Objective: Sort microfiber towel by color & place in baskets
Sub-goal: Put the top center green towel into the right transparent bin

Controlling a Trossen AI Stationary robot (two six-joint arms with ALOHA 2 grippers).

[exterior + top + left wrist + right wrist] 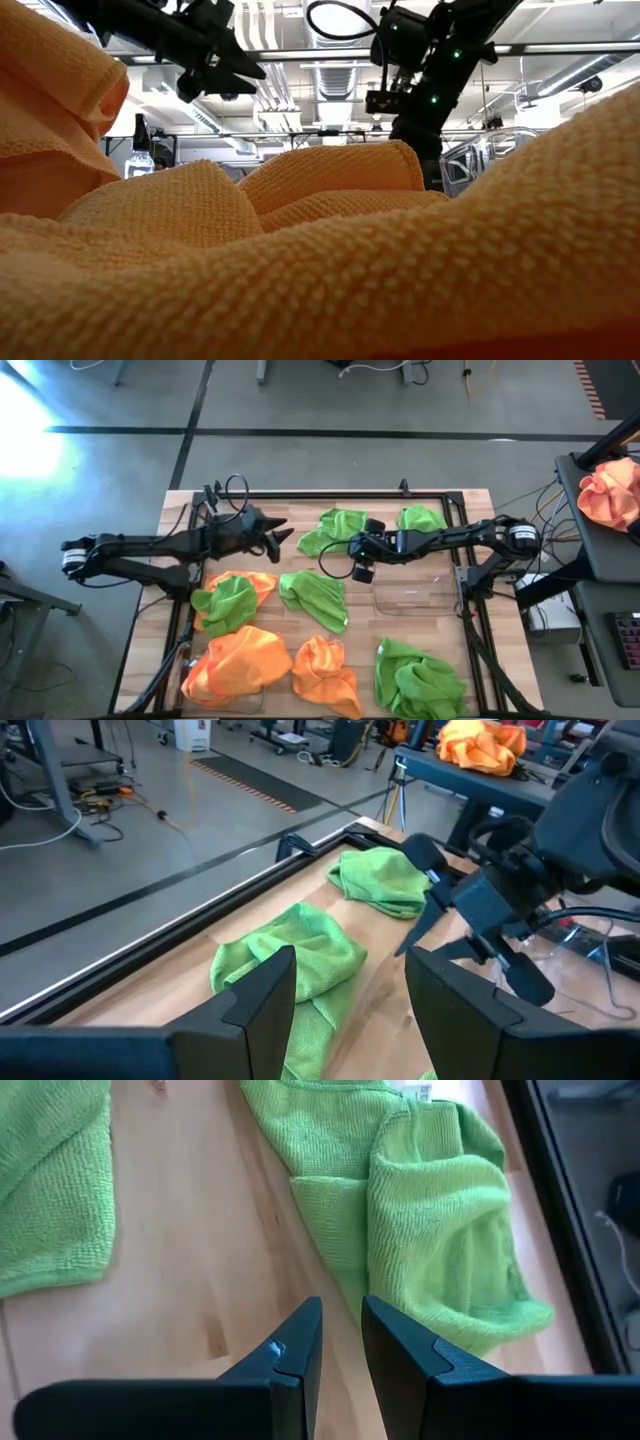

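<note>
Lime green towels lie crumpled on the table: one at the far middle (335, 528) (290, 955) (430, 1220), one at the far right (420, 518) (385, 880), one in the middle (315, 598), one on an orange towel (225, 603), one at the near right (420, 678). Orange towels (235, 660) (325, 675) fill the near left and block the low view (320, 260). My left gripper (283, 538) (350, 970) hangs open left of the far-middle towel. My right gripper (360, 565) (341, 1315) hovers above bare wood beside that towel, its fingers a narrow gap apart, holding nothing.
One see-through basket (415, 595) sits under the right arm. A second basket (185, 660) lies at the near left under orange towels. A black rail (320, 493) frames the table. A peach-pink cloth (610, 495) rests on a side stand off the right edge.
</note>
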